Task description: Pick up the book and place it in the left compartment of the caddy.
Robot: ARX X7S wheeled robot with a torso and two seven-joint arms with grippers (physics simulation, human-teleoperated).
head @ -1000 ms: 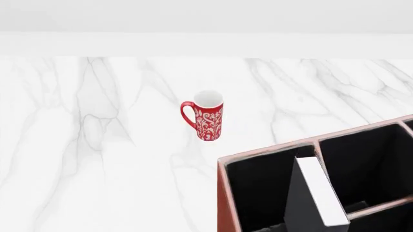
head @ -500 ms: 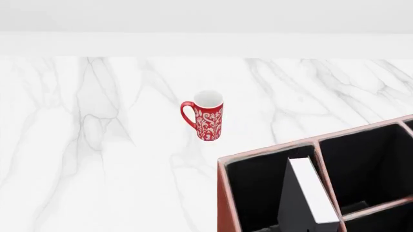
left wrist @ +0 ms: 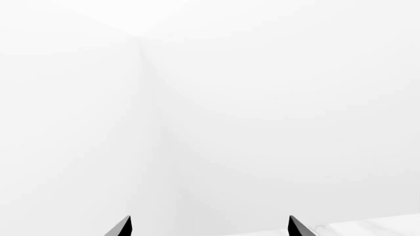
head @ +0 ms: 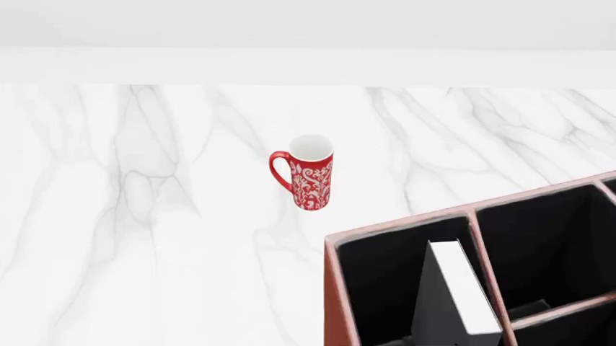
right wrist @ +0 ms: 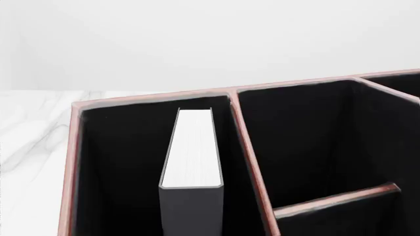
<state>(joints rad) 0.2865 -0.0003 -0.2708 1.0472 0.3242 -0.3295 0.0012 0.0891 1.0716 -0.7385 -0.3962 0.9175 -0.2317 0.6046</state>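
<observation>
The black book (head: 460, 288) with white page edges stands on end inside the left compartment (head: 380, 281) of the reddish-brown caddy (head: 399, 225), close to the divider wall. The right wrist view looks down on the book (right wrist: 192, 147) in that left compartment (right wrist: 121, 162) of the caddy (right wrist: 151, 97); none of the right gripper's fingers show there. In the left wrist view my left gripper (left wrist: 210, 227) is open, its fingertips (left wrist: 123, 227) far apart with nothing between them, facing a white wall. Neither gripper appears in the head view.
A tall red patterned mug (head: 310, 173) stands on the white marble table (head: 144, 216) behind and left of the caddy. The caddy's two smaller sections (head: 549, 245) lie right of the book, split by a crossbar (right wrist: 335, 199).
The book has sunk lower into the left compartment than a second ago. The mug and caddy have not moved.
</observation>
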